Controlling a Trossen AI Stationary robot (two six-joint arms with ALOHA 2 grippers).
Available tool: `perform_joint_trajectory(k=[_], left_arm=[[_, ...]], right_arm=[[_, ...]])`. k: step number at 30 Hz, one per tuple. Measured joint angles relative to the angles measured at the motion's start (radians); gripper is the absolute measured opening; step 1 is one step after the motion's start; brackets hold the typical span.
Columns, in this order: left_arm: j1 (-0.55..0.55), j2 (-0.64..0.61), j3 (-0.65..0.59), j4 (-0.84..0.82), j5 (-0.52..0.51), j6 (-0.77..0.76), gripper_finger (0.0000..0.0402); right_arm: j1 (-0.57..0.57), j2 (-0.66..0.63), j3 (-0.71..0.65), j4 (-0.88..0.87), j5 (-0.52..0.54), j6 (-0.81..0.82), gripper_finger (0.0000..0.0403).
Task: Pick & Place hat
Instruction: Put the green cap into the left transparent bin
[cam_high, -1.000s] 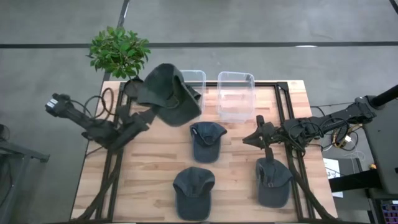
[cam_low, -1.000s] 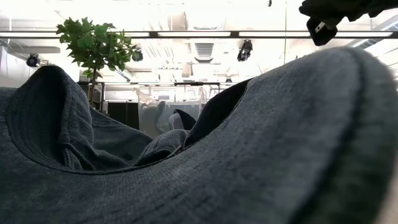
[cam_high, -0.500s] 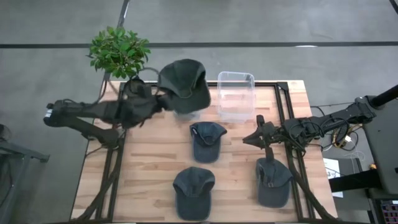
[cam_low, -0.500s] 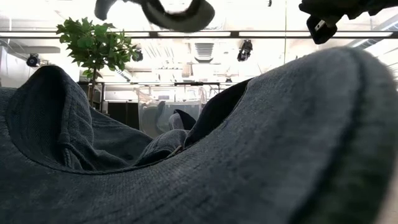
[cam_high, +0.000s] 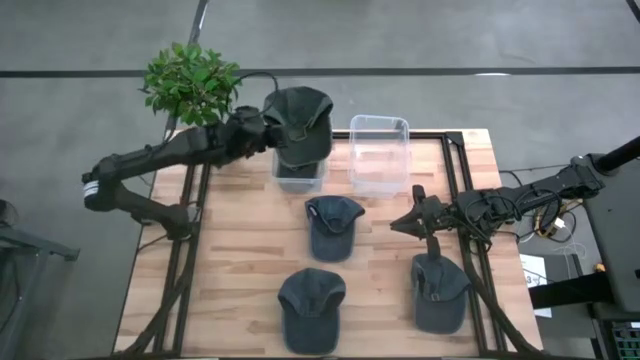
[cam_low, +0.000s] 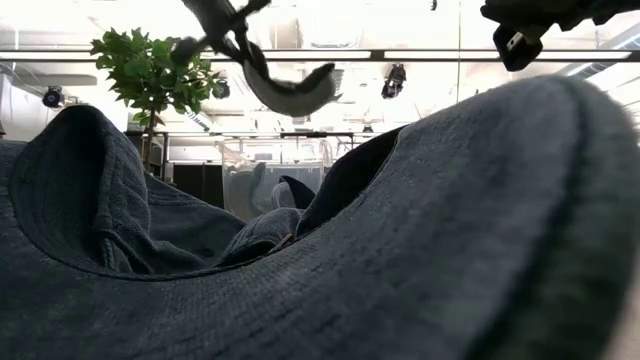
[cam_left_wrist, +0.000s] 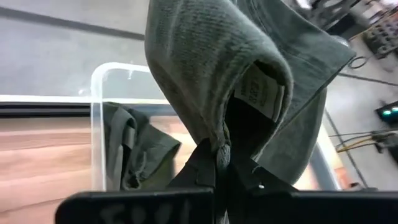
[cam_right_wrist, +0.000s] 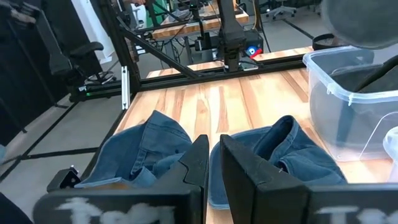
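Note:
My left gripper (cam_high: 262, 128) is shut on a dark grey-green hat (cam_high: 300, 115) and holds it over the left clear bin (cam_high: 300, 187) at the table's far edge. Another dark hat (cam_left_wrist: 134, 149) lies inside that bin. In the low view the held hat (cam_low: 295, 92) hangs high under the arm. My right gripper (cam_high: 398, 224) is shut and hovers over the table's right part, between the middle blue-grey cap (cam_high: 332, 226) and the right one (cam_high: 440, 290). A third blue-grey cap (cam_high: 310, 306) lies crown up near the near edge. My left gripper (cam_left_wrist: 219, 163) pinches the hat's bunched lower edge (cam_left_wrist: 214, 144) between its two fingers, beside the inner band with the white label (cam_left_wrist: 261, 93). The fingers come roughly level from the table's left. The hat is lifted clear and spreads out beyond the fingers above the bin.
A second clear bin (cam_high: 378, 120) stands to the right of the first. A potted plant (cam_high: 190, 82) stands beyond the far left corner. Black frame rails (cam_high: 455, 170) run along the table's sides. One cap fills the foreground of the low view (cam_low: 400, 250).
My left arm has reached out toward the far edge and the right, carrying the hat from over the table's far left part to above the left bin. The hat has turned about and now sits lower in the low view. The hold has stayed shut.

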Motion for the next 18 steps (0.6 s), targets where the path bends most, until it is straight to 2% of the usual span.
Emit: perform_joint_trajectory(k=[7,13,18], left_arm=[[0.118,0.079,0.000,0.000,0.134,0.049,0.0004],[0.177,0.111,0.000,-0.014,0.230,0.078,0.0004],[0.197,0.129,0.000,-0.029,0.259,0.078,0.0003]], right_arm=[[0.000,0.000,0.000,0.000,0.000,0.018,0.0036],[0.000,0.000,0.000,0.000,0.000,0.021,0.0036],[0.000,0.000,0.000,0.000,0.000,0.021,0.0036]])
